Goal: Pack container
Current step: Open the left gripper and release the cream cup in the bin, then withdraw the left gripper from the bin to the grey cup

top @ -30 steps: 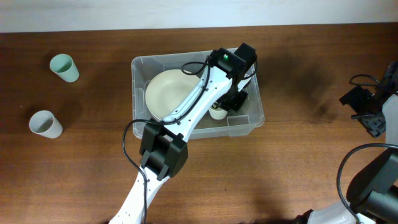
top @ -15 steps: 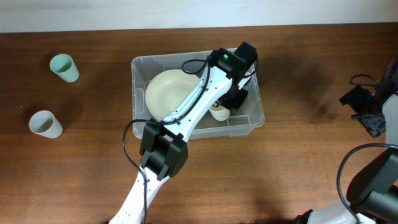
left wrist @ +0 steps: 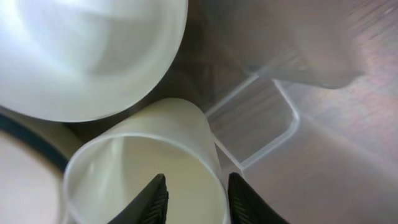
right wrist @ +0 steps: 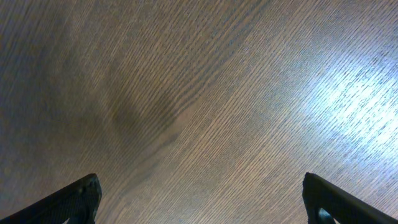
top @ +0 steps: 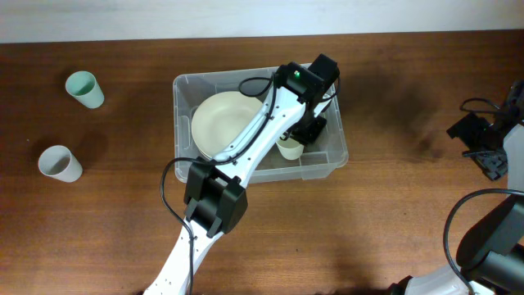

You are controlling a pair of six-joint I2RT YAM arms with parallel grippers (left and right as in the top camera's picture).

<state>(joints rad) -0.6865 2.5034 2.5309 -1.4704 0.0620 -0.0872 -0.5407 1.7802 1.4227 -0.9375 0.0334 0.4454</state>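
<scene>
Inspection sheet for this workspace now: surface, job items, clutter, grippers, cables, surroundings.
Surface: brown wooden table, bare wood under the right arm.
Job's things: clear container holds a cream bowl and a small cream cup; green cup and white cup stand outside it.
Clutter: nothing seen.
Grippers: left gripper open, fingers astride the small cream cup's wall; right gripper open above bare wood.
Cables: black cable loops beside the left arm; second cable by the right arm.
Surroundings: pale wall behind the table.
</scene>
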